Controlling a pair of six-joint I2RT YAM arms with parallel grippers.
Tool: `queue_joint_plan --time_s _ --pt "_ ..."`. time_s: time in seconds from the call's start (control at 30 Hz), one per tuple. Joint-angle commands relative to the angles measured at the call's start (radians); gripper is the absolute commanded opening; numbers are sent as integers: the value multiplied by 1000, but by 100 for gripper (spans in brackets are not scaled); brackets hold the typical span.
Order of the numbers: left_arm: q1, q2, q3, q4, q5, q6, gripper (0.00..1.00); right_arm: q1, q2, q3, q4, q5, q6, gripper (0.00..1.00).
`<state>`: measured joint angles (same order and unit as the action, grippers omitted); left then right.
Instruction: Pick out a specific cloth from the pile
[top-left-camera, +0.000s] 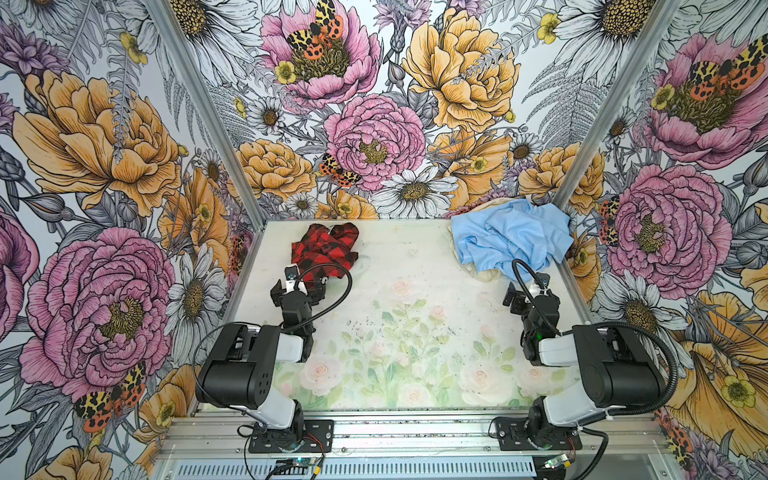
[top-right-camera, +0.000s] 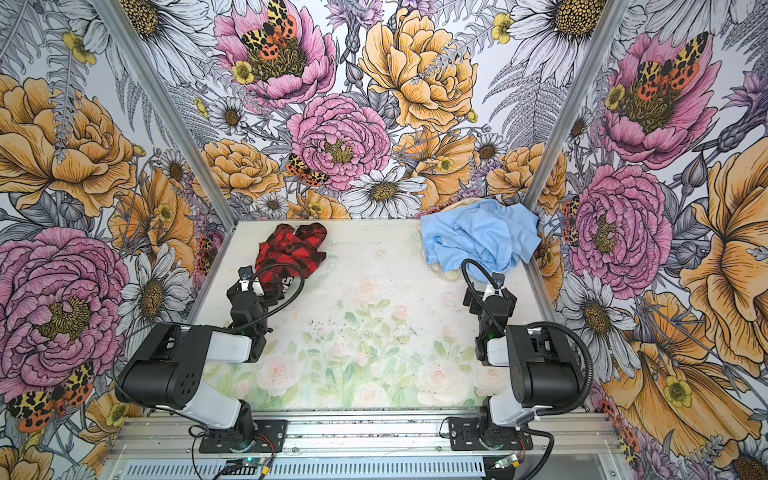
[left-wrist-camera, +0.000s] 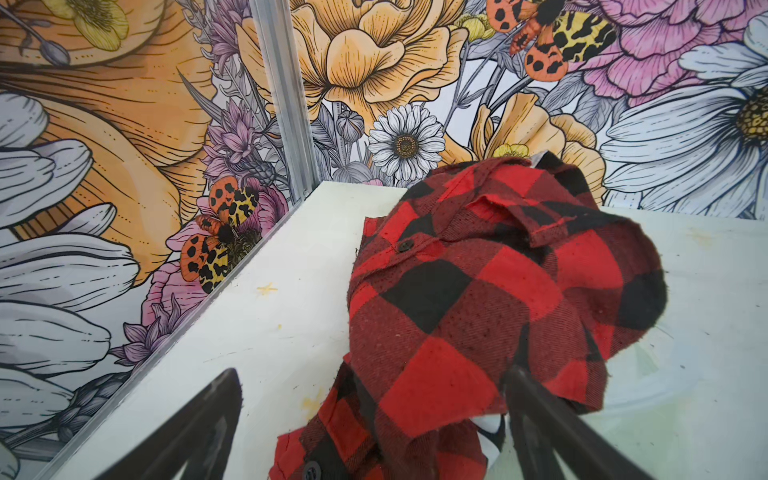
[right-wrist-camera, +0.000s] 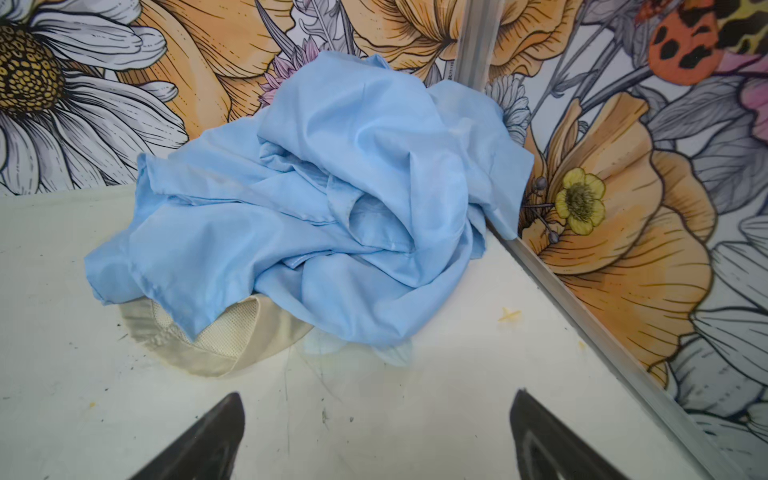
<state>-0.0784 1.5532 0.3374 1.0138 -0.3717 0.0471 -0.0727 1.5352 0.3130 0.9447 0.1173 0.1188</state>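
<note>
While both arms (top-left-camera: 245, 365) are folded low, left fingers (left-wrist-camera: 191, 440) are spread astride an end of the plaid shirt (left-wrist-camera: 457, 291); right fingers (right-wrist-camera: 199, 449) are spread well away.

Robot test booth, aluminium frame (top-left-camera: 415, 434), floral-print walls (top-left-camera: 83, 166), bench-mounted arms (top-left-camera: 245, 374)

The cream cloth (right-wrist-camera: 216, 345) is mostly buried under the light-blue cloth (right-wrist-camera: 332, 199), just a rim peeking out. Well apart from the light-blue cloth, the plaid cloth (top-left-camera: 324, 249) loses its near end behind the left gripper (top-left-camera: 298, 286).
</note>
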Motion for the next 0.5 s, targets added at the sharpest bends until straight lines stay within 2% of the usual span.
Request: queue_joint_plan --time_s 0.0,0.47 --pt "-2 -1 0 9 23 -14 99 7 5 62 -24 -115 -7 99" --pt "-13 6 -17 60 3 -5 99 7 1 41 3 -70 7 100"
